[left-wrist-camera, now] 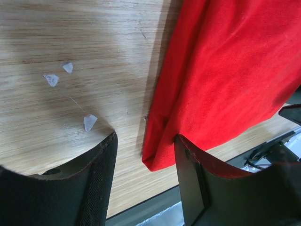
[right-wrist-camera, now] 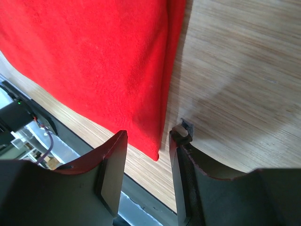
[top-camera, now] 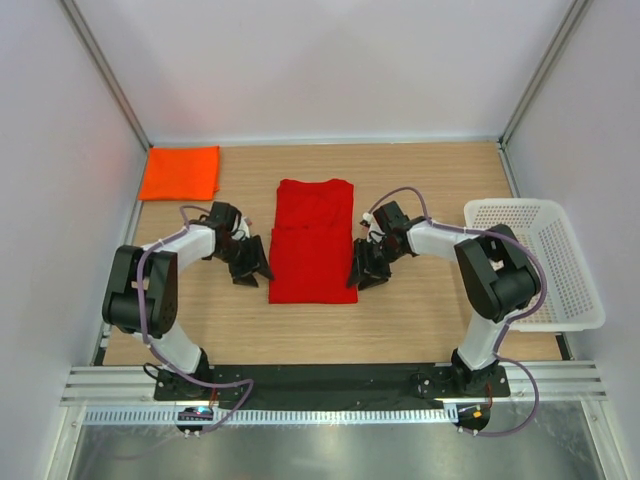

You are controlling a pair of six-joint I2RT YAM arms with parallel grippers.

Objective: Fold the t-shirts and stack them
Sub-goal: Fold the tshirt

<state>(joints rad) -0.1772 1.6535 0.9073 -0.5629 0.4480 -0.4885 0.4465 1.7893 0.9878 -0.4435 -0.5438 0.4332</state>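
The folded red t-shirt point(top-camera: 312, 250) lies mid-surface point(top-camera: 430, 315). The left hand point(top-camera: 252, 270) and right hand point(top-camera: 366, 272) stand part-open at its near corners, gripping nothing. The folded orange t-shirt point(top-camera: 180, 172) occupies the far-left corner.

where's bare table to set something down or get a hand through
Bare table: far strip between the orange shirt and the red shirt; far right corner between red shirt and white basket; near strip in front of the red shirt. Crowded: both flanks of the red shirt, where the left gripper and right gripper hang open.
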